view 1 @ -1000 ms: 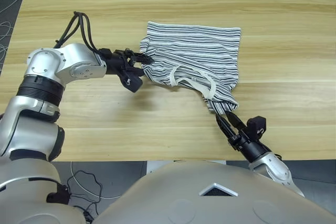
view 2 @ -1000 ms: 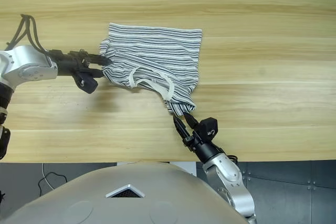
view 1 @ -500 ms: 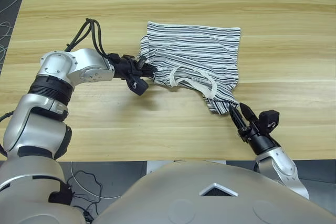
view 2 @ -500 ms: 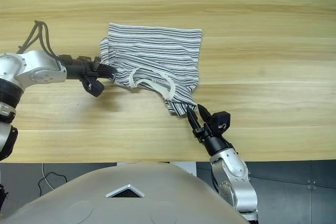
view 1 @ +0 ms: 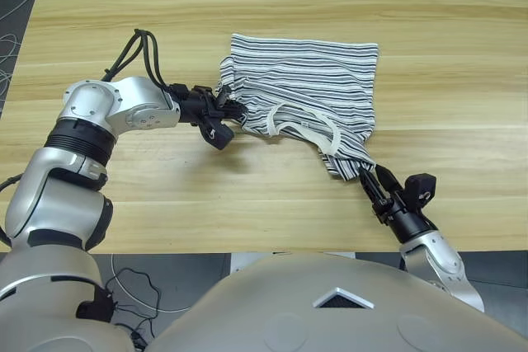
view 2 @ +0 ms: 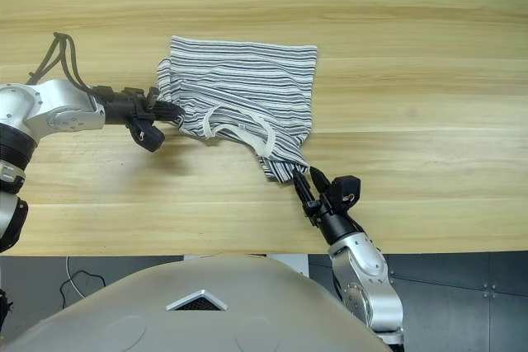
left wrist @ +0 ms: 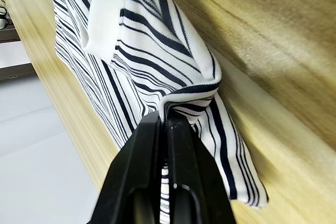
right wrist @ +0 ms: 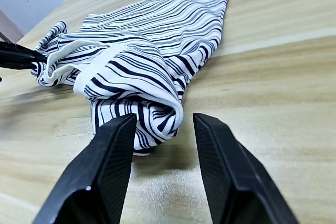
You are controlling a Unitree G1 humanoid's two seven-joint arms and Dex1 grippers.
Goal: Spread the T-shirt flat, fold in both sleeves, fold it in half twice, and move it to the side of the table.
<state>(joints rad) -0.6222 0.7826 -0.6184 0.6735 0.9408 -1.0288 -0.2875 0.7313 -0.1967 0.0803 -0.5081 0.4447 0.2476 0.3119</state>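
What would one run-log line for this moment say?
T-shirt: crumpled on table | left gripper: shut on its edge | right gripper: open around near corner

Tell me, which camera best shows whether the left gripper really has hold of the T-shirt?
The left wrist view: up close, the left gripper is shut on a fold of the striped T-shirt. The eye views show it small at the shirt's left edge; in the right wrist view its dark tip sits far off.

1 black-and-white striped cloth T-shirt (view 1: 305, 88). 1 light wood table (view 1: 454, 39). 2 black grippers w/ 2 fingers each: 1 left gripper (view 1: 235, 112) & 1 right gripper (view 1: 373, 176). That's 4 fingers in all.
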